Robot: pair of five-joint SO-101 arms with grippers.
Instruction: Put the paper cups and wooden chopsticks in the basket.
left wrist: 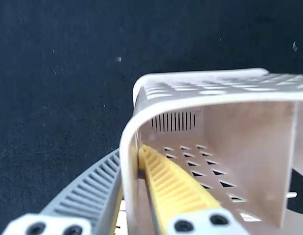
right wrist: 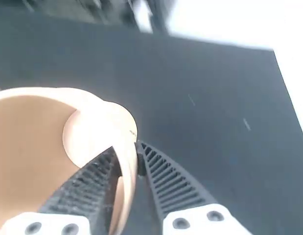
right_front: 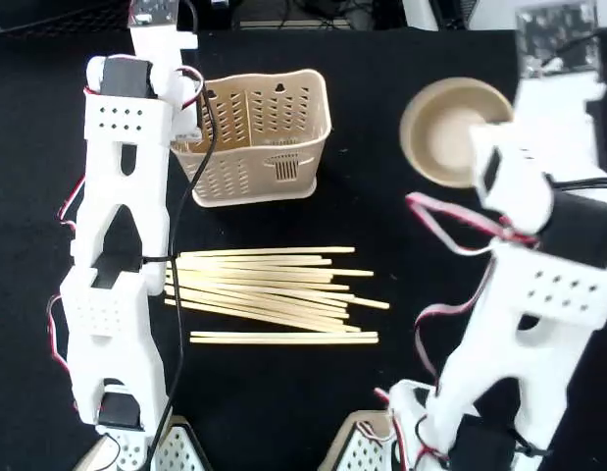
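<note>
Paper cup (right_front: 455,132) is mouth-up near the desk's far right corner, its rim pinched by the right gripper (right wrist: 129,161), one jaw inside and one outside. Can't tell if it's off the desk. Basket (right_front: 283,172) is by the far edge, left of centre. The left gripper (left wrist: 134,164) is clamped on the basket's left wall, yellow jaw inside and grey outside, and looks like it's bracing it. Wooden chopsticks (right_front: 274,289) lie in a loose pile mid-desk. Step in hand is probably cup into basket. Next move calls for carrying it left over the basket mouth, then letting go.
</note>
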